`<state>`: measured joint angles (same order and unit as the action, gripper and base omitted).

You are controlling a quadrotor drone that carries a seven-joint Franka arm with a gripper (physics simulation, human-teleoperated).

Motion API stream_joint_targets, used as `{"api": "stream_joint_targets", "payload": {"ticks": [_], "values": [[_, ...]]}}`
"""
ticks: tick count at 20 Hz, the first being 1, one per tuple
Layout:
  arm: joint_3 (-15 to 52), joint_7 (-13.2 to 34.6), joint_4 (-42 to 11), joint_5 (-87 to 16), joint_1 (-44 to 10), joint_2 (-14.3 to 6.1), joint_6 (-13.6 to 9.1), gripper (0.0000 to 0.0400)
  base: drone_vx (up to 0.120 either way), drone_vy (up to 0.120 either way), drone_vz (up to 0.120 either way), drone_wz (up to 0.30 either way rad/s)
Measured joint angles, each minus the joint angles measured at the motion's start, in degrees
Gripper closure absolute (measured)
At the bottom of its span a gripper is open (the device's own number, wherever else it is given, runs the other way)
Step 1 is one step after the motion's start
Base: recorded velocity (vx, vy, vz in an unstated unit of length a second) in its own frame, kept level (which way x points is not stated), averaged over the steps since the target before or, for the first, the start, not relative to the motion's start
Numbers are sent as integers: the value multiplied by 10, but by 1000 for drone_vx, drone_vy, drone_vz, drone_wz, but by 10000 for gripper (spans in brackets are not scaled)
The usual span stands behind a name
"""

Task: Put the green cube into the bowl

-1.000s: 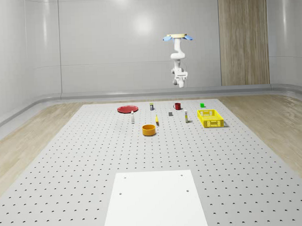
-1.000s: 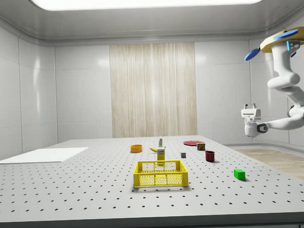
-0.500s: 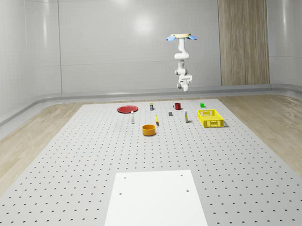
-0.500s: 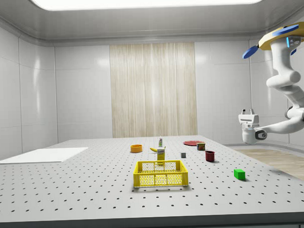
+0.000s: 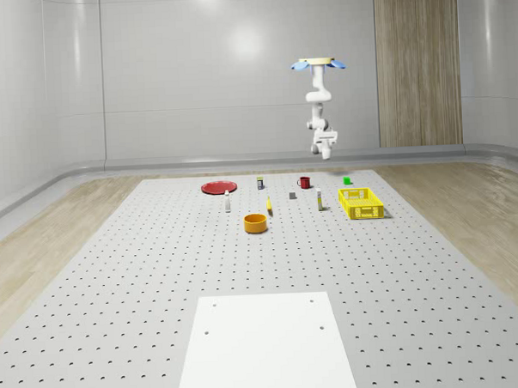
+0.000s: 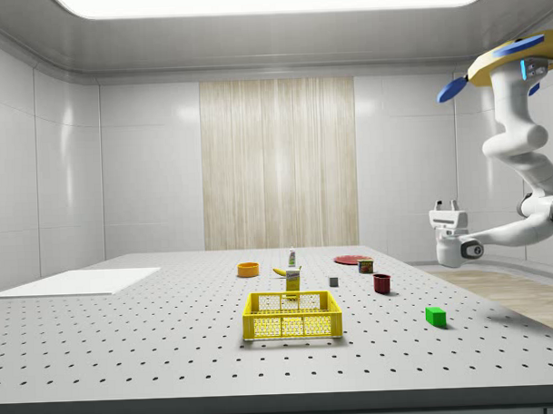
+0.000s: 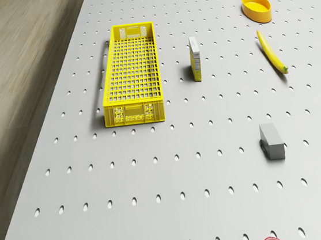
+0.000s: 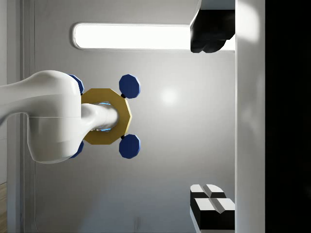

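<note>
While the drone (image 6: 512,58) hovers high past the tabletop's (image 5: 159,267) far edge, the gripper (image 6: 447,206) points upward, fingers (image 8: 210,205) spread wide and empty. With the green cube (image 6: 435,316) on the tabletop near the yellow crate (image 6: 292,314) — well apart from the orange bowl (image 5: 256,222) — a hasty descent could knock the red mug (image 6: 382,283). "THORLABS" is legible on the table's front edge.

You have on the perforated table (image 5: 159,276) one green cube (image 6: 435,316), one orange bowl (image 5: 256,222), one yellow crate (image 7: 131,73), one banana (image 7: 272,52), one red plate (image 5: 217,187), one red mug (image 6: 382,283), one grey block (image 7: 272,141), one carton (image 7: 196,58), one can (image 6: 365,266), one small bottle (image 5: 227,201), one white sheet (image 5: 266,344).
</note>
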<state>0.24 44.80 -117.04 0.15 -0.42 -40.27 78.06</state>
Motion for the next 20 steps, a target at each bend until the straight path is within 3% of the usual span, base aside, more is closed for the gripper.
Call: {"api": "stream_joint_targets", "payload": {"ticks": [20], "values": [[3, 0, -4, -3, -2, -5, 8, 0, 120, 116, 0, 0]]}}
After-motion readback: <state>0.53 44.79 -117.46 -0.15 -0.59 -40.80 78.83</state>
